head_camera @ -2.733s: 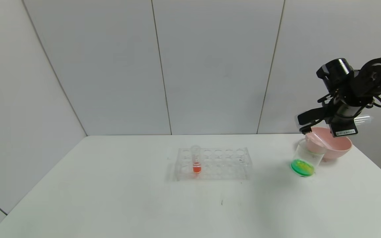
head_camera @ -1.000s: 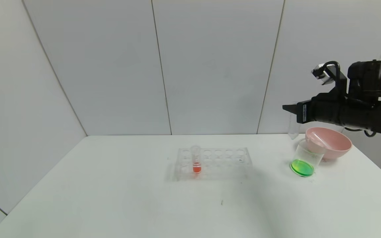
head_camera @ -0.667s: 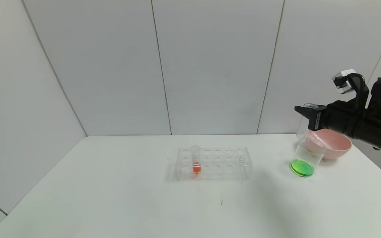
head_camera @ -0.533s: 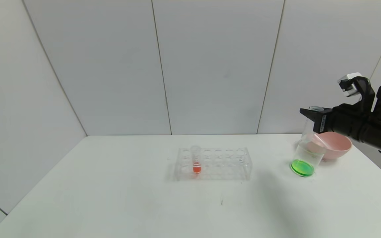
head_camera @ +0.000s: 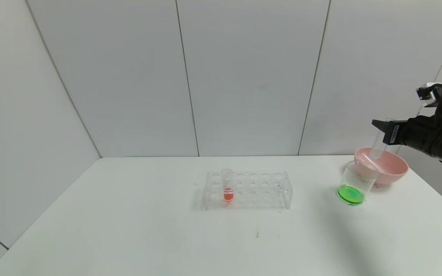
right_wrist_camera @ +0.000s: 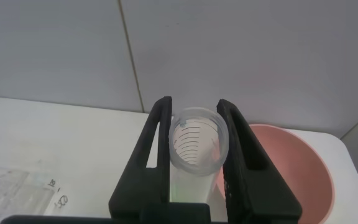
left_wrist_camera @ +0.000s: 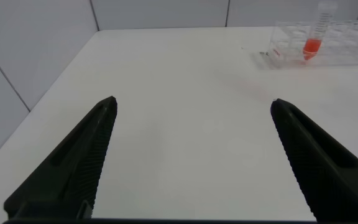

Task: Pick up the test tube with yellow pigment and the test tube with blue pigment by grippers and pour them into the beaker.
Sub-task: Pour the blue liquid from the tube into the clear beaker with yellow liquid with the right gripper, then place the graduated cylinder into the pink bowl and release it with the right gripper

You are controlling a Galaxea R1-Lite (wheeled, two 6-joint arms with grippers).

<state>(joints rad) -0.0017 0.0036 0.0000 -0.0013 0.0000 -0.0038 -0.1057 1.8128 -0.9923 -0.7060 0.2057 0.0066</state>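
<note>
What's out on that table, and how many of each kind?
Test tubes: 2 (orange-red one in the rack, empty one held by the right gripper)
Rack: 1
Beaker: 1
Pink bowl: 1
Total: 5

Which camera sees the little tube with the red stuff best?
The left wrist view: the tube with orange-red liquid stands plain in its clear rack. The head view shows it too, but smaller. The right wrist view shows only a rack corner, no red tube.

The right pincer [right_wrist_camera: 194, 146] is raised at the right side, its fingers closed on an empty clear tube [right_wrist_camera: 196, 144]. The left pincer [left_wrist_camera: 194, 155] is low, with its fingers wide apart.
</note>
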